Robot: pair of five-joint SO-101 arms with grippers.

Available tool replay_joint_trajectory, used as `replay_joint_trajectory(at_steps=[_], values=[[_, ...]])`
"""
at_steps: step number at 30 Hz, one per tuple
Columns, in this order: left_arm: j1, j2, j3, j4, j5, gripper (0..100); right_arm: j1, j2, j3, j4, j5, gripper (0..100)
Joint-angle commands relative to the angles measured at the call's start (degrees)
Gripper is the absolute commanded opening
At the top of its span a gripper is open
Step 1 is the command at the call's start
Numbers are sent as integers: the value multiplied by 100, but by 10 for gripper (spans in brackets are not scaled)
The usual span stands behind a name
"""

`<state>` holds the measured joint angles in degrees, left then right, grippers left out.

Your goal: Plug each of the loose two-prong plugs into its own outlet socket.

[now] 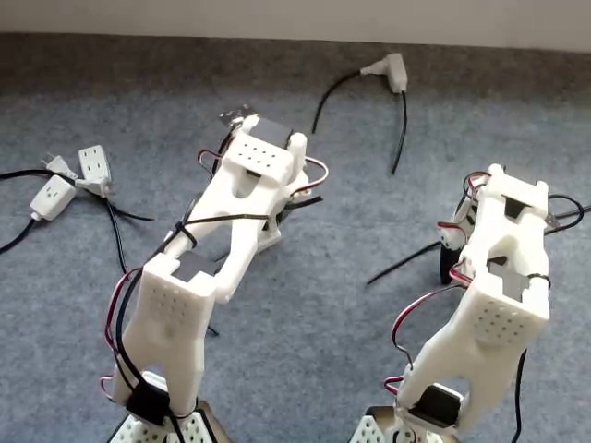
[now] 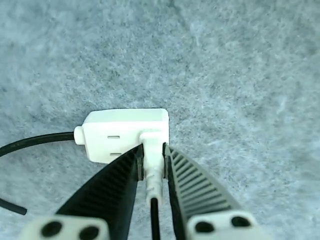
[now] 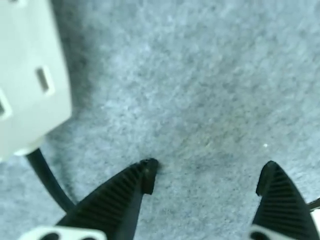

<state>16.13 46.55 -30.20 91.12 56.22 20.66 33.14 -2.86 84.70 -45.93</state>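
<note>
— What's lying on the grey felt tabletop (image 1: 351, 305)?
— I'm watching my left gripper (image 2: 152, 150) clenching a white two-prong plug (image 2: 153, 172), which is touching a white plastic outlet block (image 2: 122, 131) mid-table.
— And your right side?
— My right gripper (image 3: 207, 172) is hanging spread wide beside a second white outlet block (image 3: 27, 75). A white angled plug (image 1: 388, 72) is lying at the far edge.

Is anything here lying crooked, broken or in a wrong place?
Nothing looks broken. One white plug lies near the far edge of the carpet, already plugged into an outlet block.
</note>
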Motion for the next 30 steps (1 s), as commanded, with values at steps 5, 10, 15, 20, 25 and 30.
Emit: replay_joint_trajectory(at_steps=[5,10,15,20,25,30], values=[[-48,207,4,633,-149,155,-66,57,75,-207,-44,336],[-75,-13,-488,932,-686,156,-66,57,75,-207,-44,336],[-101,-769,-646,932,-1327,155,-66,57,75,-215,-44,336],[-101,-1807,-646,932,-2048,158,-66,57,75,-215,-35,336],[-92,-2800,-646,914,-3341,158,-66,57,75,-215,-35,336],[-92,-3055,-602,941,-5785,159,-66,57,75,-215,-35,336]])
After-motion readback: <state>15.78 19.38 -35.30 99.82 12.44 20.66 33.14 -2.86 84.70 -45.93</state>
